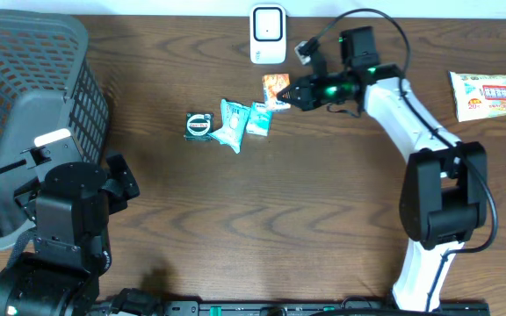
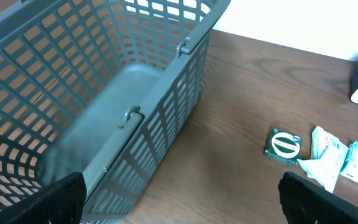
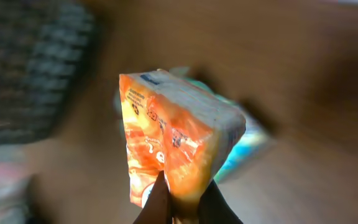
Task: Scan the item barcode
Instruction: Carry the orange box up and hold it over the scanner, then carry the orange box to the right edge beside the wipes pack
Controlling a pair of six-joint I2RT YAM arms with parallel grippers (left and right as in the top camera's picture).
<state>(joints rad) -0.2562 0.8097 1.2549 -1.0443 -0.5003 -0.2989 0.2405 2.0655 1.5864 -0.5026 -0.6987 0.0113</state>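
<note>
Right gripper (image 3: 180, 208) pinching the orange packet (image 3: 178, 143) by one edge, near the white scanner (image 1: 268, 33).

The fingers are clamped tight on a thin seam. The packet looks light, soft and crinkly, and I'd guess it would flop or slip if swung. Holding the seam leaves the printed faces bare for the scanner, which seems the right place. It is held up off the table, beside the teal packets (image 1: 235, 123). The right arm (image 1: 402, 105) reaches far forward, wrist turned left. The left gripper (image 2: 179, 202) sits wide open and empty by the basket (image 2: 166, 74).
</note>
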